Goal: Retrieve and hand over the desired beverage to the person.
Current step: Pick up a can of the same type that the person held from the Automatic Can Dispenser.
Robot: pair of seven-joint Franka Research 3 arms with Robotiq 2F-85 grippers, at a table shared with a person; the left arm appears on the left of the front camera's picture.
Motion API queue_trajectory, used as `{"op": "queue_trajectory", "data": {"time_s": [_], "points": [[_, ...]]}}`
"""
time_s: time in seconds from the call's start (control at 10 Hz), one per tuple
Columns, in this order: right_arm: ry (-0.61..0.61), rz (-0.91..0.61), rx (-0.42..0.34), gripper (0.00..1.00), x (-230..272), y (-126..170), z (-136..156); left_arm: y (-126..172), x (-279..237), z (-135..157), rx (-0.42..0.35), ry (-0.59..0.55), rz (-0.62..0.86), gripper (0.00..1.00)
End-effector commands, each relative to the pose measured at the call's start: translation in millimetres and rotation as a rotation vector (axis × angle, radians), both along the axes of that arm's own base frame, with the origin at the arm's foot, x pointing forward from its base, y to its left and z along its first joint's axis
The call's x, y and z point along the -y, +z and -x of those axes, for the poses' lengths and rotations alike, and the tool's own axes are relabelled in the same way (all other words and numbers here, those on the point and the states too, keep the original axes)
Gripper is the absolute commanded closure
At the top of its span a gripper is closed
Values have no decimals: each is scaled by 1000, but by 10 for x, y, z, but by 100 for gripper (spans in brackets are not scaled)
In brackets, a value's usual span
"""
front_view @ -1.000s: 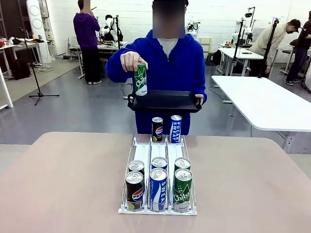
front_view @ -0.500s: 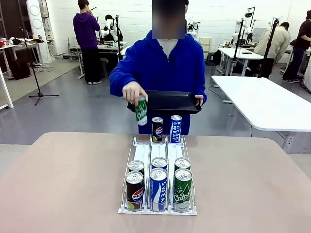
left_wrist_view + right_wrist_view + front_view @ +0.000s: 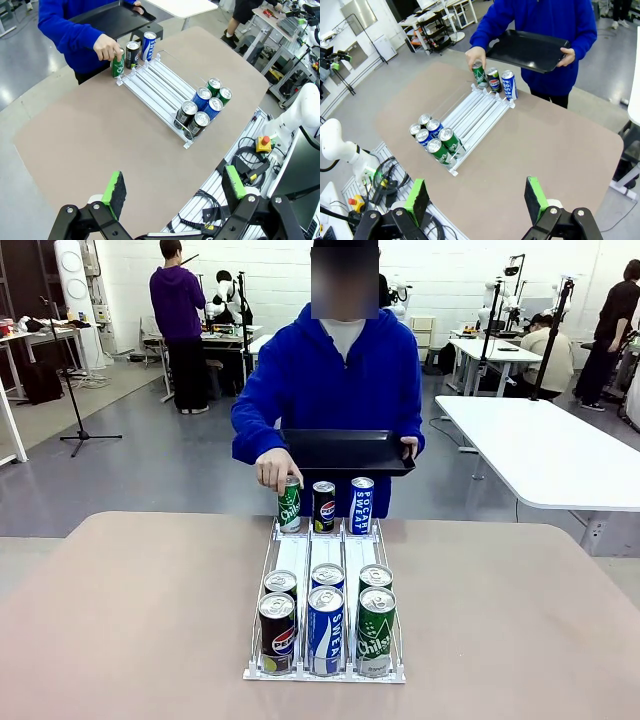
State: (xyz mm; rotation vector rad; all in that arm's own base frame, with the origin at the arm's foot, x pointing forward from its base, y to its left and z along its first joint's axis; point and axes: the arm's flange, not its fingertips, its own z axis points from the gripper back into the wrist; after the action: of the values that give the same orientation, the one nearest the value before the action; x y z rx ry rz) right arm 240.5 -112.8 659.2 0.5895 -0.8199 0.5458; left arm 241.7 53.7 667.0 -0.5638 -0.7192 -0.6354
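Note:
The person point(image 3: 335, 370) in a blue hoodie stands at the far side, one hand holding a black tray point(image 3: 345, 452). Their other hand point(image 3: 275, 470) grips a green can point(image 3: 289, 506) standing at the far end of the white rack's point(image 3: 310, 552) left lane, beside a Pepsi can point(image 3: 323, 506) and a blue Pocari Sweat can point(image 3: 361, 505). Several more cans point(image 3: 326, 620) stand at the rack's near end. Which beverage is desired cannot be told. My left gripper point(image 3: 174, 185) and right gripper point(image 3: 477, 200) hang open, high above the table's near side, holding nothing.
The beige table point(image 3: 130, 620) has bare room on both sides of the rack. A white table point(image 3: 545, 455) stands behind at the right, and a black stand point(image 3: 75, 390) at the back left. Other people are farther off.
The person's hand has brought the green can down from beside the tray and set it at the far end of the rack's left lane. My grippers stay open.

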Motion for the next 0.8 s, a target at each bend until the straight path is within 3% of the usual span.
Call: {"op": "queue_trajectory", "data": {"time_s": [0.0,0.7], "points": [[24,-21,9,0,-12,-2,-7,4,-3,-13,7,-18,6,0],[24,-21,9,0,-12,-2,-7,4,-3,-13,7,-18,6,0]]}}
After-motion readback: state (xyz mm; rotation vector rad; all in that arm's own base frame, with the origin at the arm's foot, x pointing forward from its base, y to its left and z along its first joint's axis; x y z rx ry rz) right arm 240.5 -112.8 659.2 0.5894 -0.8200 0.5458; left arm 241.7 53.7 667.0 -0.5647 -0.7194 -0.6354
